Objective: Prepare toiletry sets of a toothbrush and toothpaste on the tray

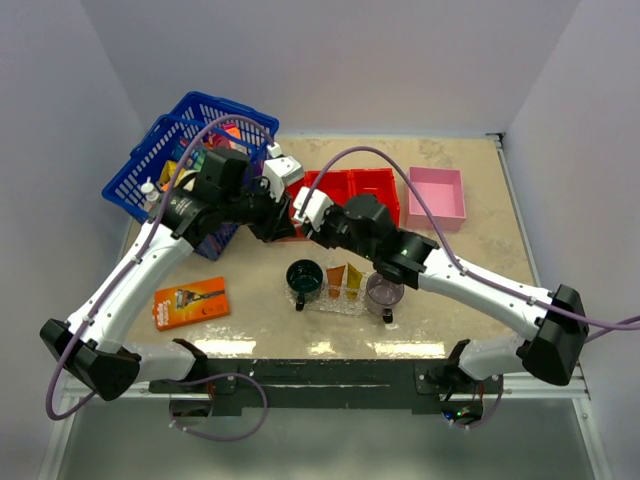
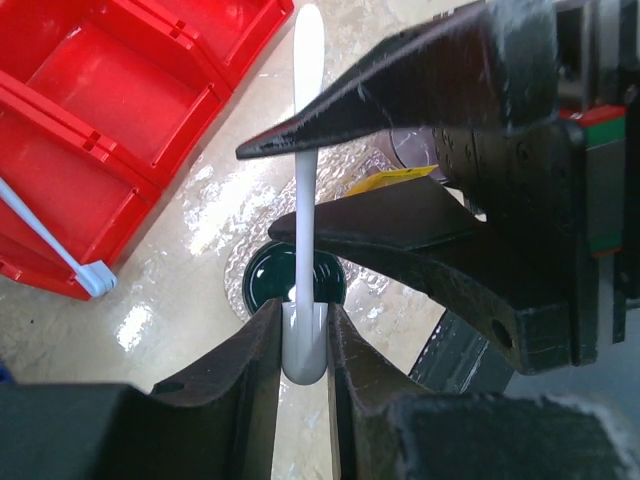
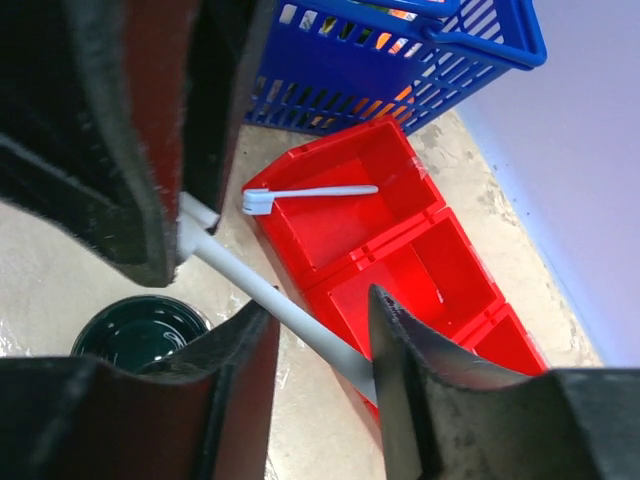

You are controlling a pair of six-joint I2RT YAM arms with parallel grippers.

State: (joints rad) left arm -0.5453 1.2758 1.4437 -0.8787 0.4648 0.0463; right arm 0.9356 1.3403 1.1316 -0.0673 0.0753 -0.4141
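Note:
My left gripper (image 2: pixel 303 350) is shut on the rounded end of a white toothbrush (image 2: pixel 305 120). It holds the brush in the air behind the dark green cup (image 2: pixel 268 285). My right gripper (image 3: pixel 320 370) is open, and its fingers straddle the same toothbrush's handle (image 3: pixel 290 315). The two grippers meet in the top view, left (image 1: pixel 272 222) and right (image 1: pixel 303 222), beside the red bin (image 1: pixel 372 185). A second white toothbrush (image 3: pixel 310 193) lies in a bin compartment. The orange tube (image 1: pixel 335 280) and yellow-orange tube (image 1: pixel 354 282) lie on the clear tray (image 1: pixel 345 304).
A dark green cup (image 1: pixel 303 277) and a purplish cup (image 1: pixel 384 292) stand at the tray's ends. A blue basket (image 1: pixel 190 150) with items is at the back left. A pink box (image 1: pixel 436 192) is at the back right. An orange razor pack (image 1: pixel 190 303) lies at the front left.

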